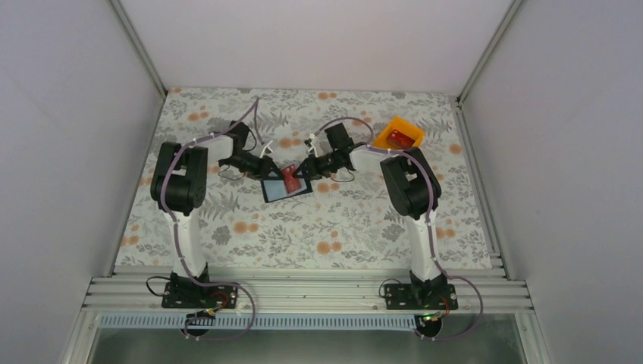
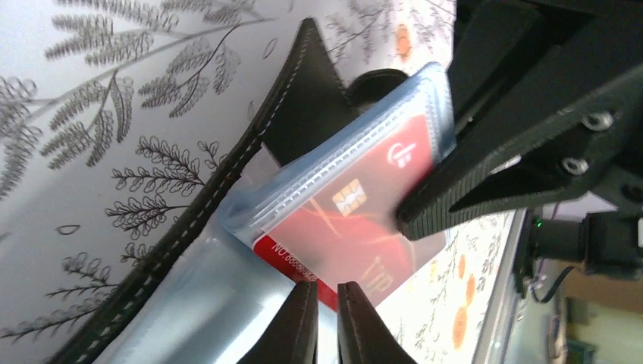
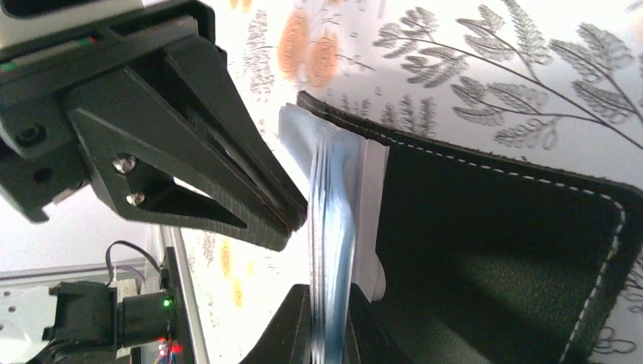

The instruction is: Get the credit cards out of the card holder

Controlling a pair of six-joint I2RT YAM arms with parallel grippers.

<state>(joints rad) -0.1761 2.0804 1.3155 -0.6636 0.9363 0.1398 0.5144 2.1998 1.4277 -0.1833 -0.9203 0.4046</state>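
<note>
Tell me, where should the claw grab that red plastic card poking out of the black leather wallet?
Probably grip the red plastic card by its bare edge, which sticks out past the clear plastic sleeves of the black leather wallet, coming from that open side. The card is thin and flat, so pinch both faces and pull along the sleeve.

Left gripper (image 2: 326, 307) slightly open and right gripper (image 3: 330, 311) clamped, facing inward.

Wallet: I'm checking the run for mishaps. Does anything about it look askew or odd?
Nothing damaged. The wallet lies open, its clear sleeves lifted off it in a fan, a red card sticking partway out.
</note>
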